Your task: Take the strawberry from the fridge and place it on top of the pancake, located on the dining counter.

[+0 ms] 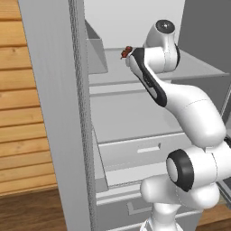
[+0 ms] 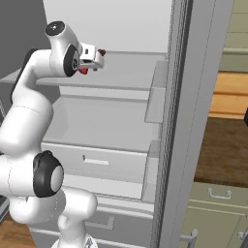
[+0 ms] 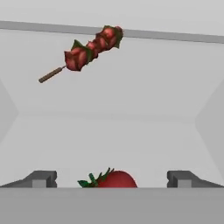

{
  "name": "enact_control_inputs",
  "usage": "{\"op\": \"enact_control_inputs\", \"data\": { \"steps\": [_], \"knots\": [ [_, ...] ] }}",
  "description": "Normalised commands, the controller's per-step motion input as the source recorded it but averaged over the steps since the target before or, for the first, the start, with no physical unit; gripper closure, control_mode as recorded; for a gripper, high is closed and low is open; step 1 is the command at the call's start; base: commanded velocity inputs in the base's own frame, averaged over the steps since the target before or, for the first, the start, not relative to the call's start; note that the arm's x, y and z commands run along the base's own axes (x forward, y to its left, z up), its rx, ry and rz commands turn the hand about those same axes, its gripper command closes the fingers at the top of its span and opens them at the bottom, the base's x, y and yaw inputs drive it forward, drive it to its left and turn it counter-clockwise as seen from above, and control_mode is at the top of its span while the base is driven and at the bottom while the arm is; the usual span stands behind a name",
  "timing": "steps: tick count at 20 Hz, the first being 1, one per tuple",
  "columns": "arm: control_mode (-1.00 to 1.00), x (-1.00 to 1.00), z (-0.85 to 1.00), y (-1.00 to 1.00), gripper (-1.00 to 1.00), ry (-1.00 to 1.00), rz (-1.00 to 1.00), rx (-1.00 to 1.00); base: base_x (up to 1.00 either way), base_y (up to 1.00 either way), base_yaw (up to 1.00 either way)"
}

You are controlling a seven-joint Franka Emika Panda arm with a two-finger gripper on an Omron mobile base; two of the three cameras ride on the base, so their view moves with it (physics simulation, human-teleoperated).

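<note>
Okay, I've got the claw [image 3: 112, 179] spread wide open inside the fridge [image 1: 54, 113], strawberry [image 3: 114, 179] sitting right between the fingertips, kebab skewer [image 3: 89, 48] farther back.

Flat, even rendered light falling across all three views; no single source showing. Fridge [image 1: 135, 117] interior reading pale grey, bright, shelves shading softly toward back corners. Arm's white shell carrying smooth gradients, no hard glare. Left base view: door edge showing grainy, speckled aliasing along its length. Hand view slightly soft; strawberry [image 3: 114, 179] and kebab skewer [image 3: 89, 49] casting no clear shadows. Wood panelling [image 1: 20, 117] looking warm, evenly lit. No edge distortion appearing.
</note>
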Motion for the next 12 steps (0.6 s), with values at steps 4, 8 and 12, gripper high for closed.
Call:
{"op": "enact_control_inputs", "data": {
  "steps": [4, 8, 12],
  "knots": [
    [-1.00, 0.00, -0.24, 0.01, 1.00, 0.03, 0.00, 0.00, 0.00, 0.00, 0.00],
    [-1.00, 0.00, -0.08, 0.00, 1.00, 0.00, 0.00, 0.00, 0.00, 0.00, 0.00],
    [-1.00, -0.06, -0.02, 0.00, 1.00, 0.00, 0.00, 0.00, 0.00, 0.00, 0.00]
  ]
}}
